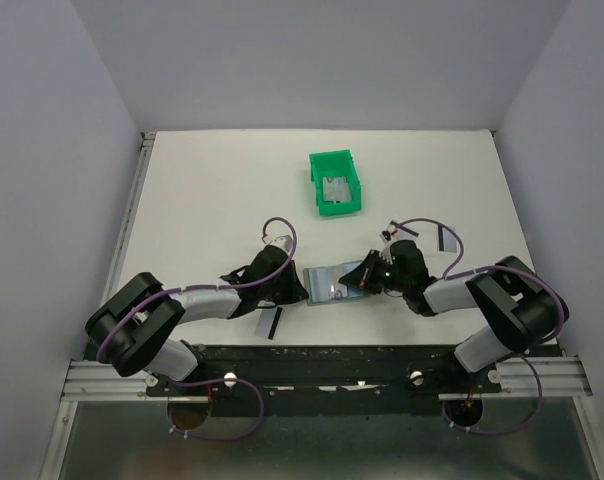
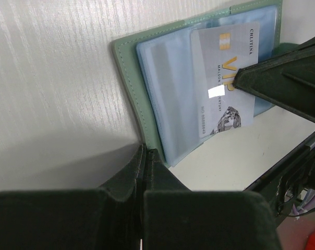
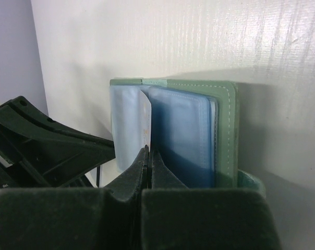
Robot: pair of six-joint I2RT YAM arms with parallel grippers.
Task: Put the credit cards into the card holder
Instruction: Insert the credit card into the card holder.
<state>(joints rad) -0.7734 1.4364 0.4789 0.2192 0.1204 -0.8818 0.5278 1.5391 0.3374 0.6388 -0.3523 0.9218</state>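
Top external view: the card holder [image 1: 327, 285] lies open on the desk [image 1: 212, 190], flanked by the left hand [image 1: 298, 290] and the right hand [image 1: 366, 277], which reach in over it from either side. The left hand's fingers are pressed together with their tips at the holder's green cover edge; whether they nip the cover or only pin it cannot be told. The right hand's fingers are likewise pressed together and appear to pinch a silver VIP card [image 2: 225, 67] by its edge. That card lies over a pale blue pocket [image 2: 168, 94] just ahead of the left hand's tips, with one end overhanging the holder.

On this showing the job is at an early-to-middle stage: one card is at the pocket but not plainly seated, and no other card shows inside the holder. Three more seem to be left. A striped card [image 1: 270, 322] sits on the desk just behind the left hand, beside its arm. A second striped card [image 1: 446, 238] lies to the outer side of the right hand. A grey card [image 1: 334, 188] rests in the green bin [image 1: 330, 157], well ahead of both hands. The crowding is at the holder itself, where the two hands come close together
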